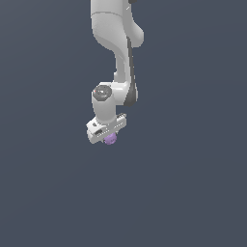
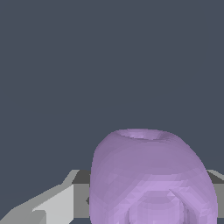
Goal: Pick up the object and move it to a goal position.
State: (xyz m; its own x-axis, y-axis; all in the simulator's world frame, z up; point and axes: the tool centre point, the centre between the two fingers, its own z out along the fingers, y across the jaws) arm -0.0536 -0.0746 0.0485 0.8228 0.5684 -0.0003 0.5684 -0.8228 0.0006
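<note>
One gripper (image 1: 109, 136), white, closed on the ball (image 1: 111, 139). Light purple, peeking out just beneath the gripper body in the exterior view, mostly hidden there by the hand. Far more of it in the wrist view: ball (image 2: 151, 177) low in the frame, lumpy, with a shallow dimple on top, flanked by a grey finger (image 2: 57, 205). Above, only in the exterior view, the white arm (image 1: 118, 53).
</note>
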